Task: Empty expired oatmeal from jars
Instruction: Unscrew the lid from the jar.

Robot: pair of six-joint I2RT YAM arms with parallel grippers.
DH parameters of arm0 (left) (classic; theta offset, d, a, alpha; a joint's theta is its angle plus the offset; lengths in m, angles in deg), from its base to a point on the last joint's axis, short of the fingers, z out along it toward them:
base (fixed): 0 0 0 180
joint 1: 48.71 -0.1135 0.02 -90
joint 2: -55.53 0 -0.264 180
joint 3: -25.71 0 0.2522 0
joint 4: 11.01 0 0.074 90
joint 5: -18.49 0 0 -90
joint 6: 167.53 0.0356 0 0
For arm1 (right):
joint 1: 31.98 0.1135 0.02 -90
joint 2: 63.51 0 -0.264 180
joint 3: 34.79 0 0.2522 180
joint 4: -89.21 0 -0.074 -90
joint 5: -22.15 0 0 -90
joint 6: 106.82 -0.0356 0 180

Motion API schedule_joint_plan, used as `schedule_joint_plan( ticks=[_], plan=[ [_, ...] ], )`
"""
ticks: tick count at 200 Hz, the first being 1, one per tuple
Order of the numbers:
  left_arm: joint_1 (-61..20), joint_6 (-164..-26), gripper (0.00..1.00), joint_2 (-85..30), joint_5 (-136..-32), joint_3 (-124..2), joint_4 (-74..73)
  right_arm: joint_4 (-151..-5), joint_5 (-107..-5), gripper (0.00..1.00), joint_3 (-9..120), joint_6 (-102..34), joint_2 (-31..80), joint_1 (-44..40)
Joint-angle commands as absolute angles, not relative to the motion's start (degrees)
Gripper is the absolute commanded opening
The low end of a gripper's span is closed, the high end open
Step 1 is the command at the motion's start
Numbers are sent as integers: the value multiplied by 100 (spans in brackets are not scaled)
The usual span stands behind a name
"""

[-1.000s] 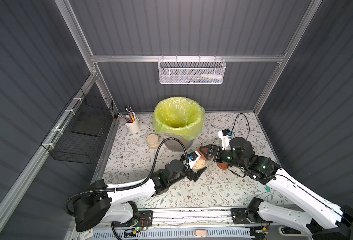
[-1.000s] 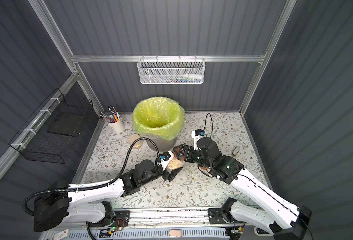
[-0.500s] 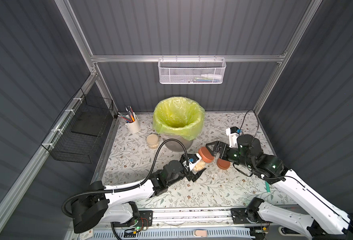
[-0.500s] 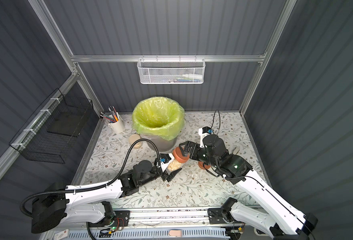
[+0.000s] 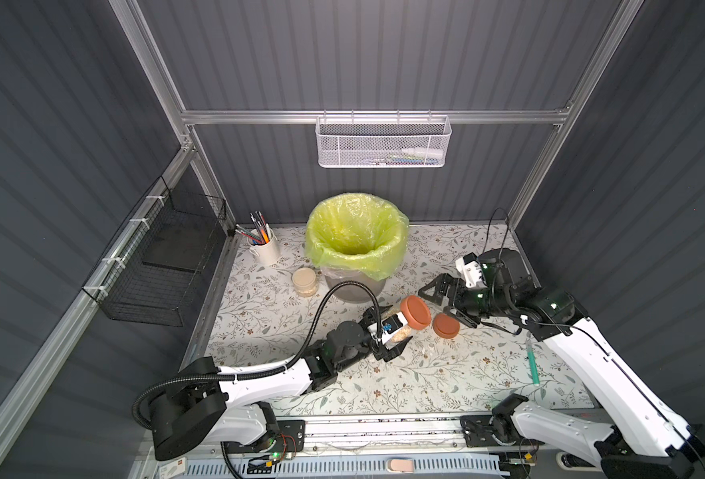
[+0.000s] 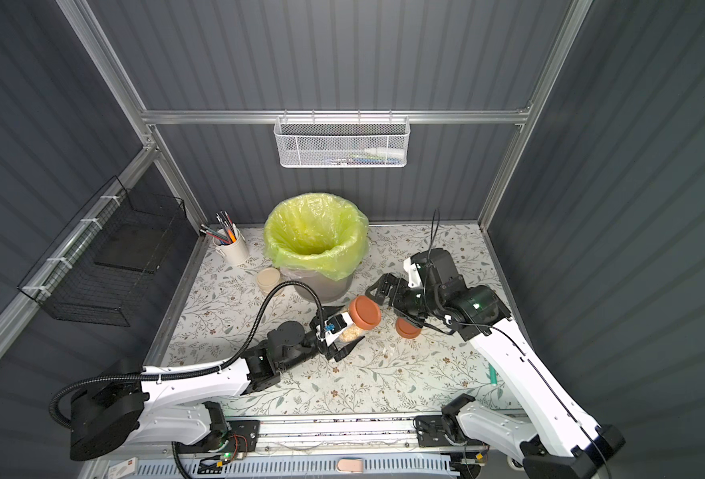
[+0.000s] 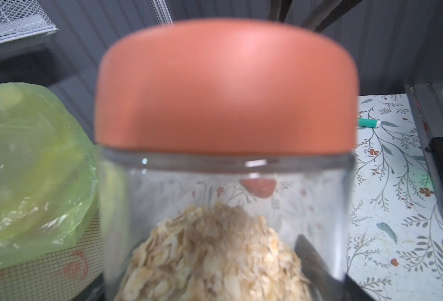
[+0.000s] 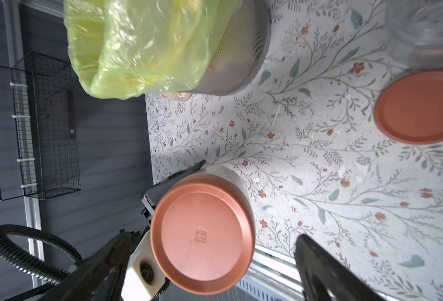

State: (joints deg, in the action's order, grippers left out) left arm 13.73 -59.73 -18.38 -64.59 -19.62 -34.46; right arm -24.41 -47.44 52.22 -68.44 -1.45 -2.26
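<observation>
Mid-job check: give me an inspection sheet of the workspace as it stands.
Surface: floral table, pale flakes scattered.
Job's things: lidded jar with oatmeal held tilted; cream-lidded jar beside the bin; second terracotta lid on the table.
Clutter: pen cup, teal marker.
Grippers: left gripper shut on the lidded jar; right gripper open, short of the jar's lid.
Cables: black hose arching over the table; thin cable above the right wrist.
Surroundings: white mesh basket, black wire basket on walls.
</observation>
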Motion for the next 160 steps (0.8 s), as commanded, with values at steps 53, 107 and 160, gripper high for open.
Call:
schedule_joint_plan(
  ticks=[53,107,160],
  plan=[
    [1352,-5678,28,-1953,-6474,-1919,-4397,-1631,-4181,99,5936,-6373,721,-259],
    [1352,-5587,28,-1997,-6483,-1951,-4340,-1651,-4099,99,5789,-6304,863,-262],
    [1352,-5635,28,-2084,-6503,-1986,-4392,-1656,-3982,99,5816,-6218,970,-218]
  ],
)
